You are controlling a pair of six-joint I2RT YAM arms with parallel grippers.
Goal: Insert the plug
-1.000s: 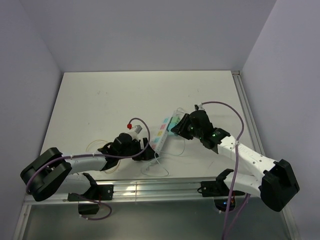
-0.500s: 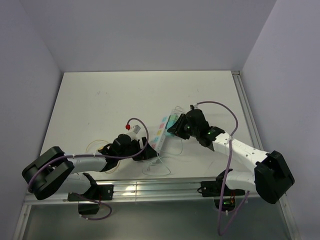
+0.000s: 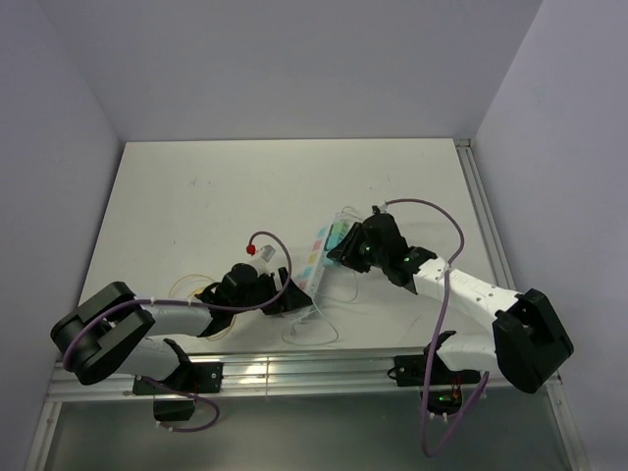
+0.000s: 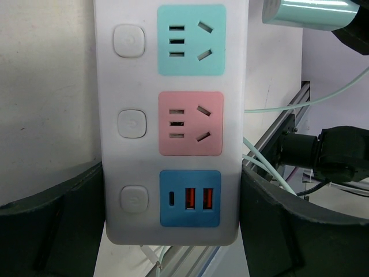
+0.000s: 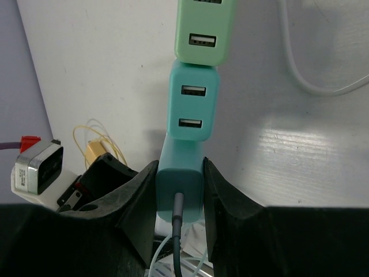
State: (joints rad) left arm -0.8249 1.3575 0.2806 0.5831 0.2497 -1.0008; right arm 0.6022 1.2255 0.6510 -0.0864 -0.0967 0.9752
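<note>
Left gripper (image 4: 172, 199): it is straddling the near end of the white rectangular plastic power strip (image 4: 132, 81), one dark finger (image 4: 63, 213) pressing each long side, so it is gripping the strip across its width.
Right gripper (image 5: 180, 168): it is clamping tight on the teal box-shaped plug (image 5: 180, 193), with a grey cable trailing out of the plug's rear.
Plug position: in the left wrist view it is hanging past the strip's right edge, level with the square teal socket (image 4: 191, 39). Its front end is touching a pale-green block (image 5: 204, 23) that has a USB port.
Sockets: the teal socket and the square pink socket (image 4: 191, 123) are showing bare slots; the blue USB panel (image 4: 190, 198) is sitting between the left fingers.
Strip position: it is held diagonally, tilted up off the white table (image 3: 196, 196), between the two arms.
Change on the right: the right gripper is now sitting further left than a second ago, closer over the strip's far end, and its forearm is lying flatter.
Change on the left: the left arm and the strip are staying almost where they were.
</note>
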